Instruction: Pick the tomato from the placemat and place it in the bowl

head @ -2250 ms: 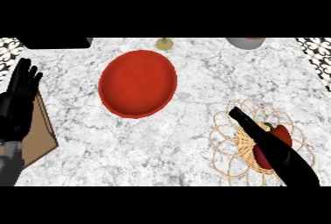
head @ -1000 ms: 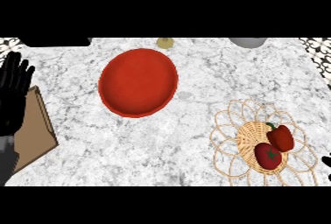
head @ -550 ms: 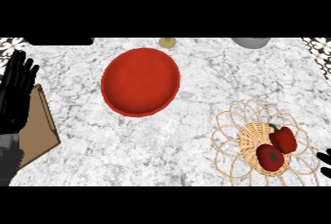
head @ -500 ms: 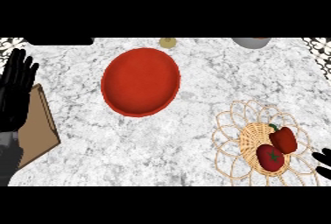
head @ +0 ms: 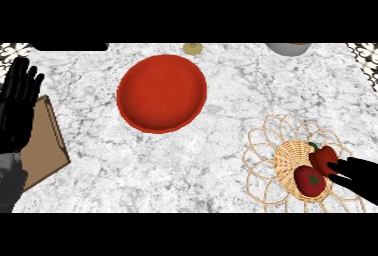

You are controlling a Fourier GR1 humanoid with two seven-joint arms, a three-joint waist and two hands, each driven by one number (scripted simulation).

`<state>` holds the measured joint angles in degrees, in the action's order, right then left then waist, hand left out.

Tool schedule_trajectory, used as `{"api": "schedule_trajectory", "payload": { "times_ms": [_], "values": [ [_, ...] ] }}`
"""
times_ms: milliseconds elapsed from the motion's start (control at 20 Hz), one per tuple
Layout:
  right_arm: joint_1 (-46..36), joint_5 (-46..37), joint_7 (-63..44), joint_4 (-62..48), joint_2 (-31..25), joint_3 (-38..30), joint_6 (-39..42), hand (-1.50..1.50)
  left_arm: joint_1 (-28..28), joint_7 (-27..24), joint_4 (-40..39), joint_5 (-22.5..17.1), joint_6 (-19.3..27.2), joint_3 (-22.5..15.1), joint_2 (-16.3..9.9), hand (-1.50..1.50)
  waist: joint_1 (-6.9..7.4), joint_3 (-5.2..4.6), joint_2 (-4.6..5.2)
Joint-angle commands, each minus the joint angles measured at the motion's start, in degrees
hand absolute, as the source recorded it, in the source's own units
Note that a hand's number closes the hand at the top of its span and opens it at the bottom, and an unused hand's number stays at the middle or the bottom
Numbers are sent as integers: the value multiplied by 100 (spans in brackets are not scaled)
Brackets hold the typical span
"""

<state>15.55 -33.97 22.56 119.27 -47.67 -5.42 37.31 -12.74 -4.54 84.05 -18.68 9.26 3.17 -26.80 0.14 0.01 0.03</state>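
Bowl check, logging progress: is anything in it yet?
Empty: the red bowl shows only its bare inside; the tomato and the red bell pepper sit on the placemat.

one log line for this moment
right hand: at tomato on placemat, not gripping | left hand: resting open, left edge | bowl: empty

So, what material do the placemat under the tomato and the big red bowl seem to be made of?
The placemat looks like woven wicker or rattan: a tan, tightly woven centre and open looped strands around the edge. The bowl looks like matte plastic or glazed ceramic; its even red surface shows no grain or shine, so I cannot tell which.
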Motion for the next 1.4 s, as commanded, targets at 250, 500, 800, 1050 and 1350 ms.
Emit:
{"api": "schedule_trajectory", "payload": {
  "times_ms": [250,500,800,1050,1350],
  "values": [
    [-884,-1102,25,-1027,795,858,-178,-150,27,79,199,395,-2,16,341,0,3,0,-1],
    [-1256,-1113,547,-1650,945,750,-230,-150,295,232,548,354,-96,181,407,0,36,0,-4],
    [-1098,-1668,1249,-2149,1039,944,-859,-150,-221,27,-216,497,-405,459,327,0,-11,0,4],
    [-1263,-2079,927,-2274,1437,1160,-824,-150,-283,431,83,618,-305,452,493,0,-8,0,0],
    [-1043,-2448,1127,-2420,1509,1070,-1020,-150,-222,331,-98,520,-793,839,333,0,-28,-1,-3]
  ]
}}
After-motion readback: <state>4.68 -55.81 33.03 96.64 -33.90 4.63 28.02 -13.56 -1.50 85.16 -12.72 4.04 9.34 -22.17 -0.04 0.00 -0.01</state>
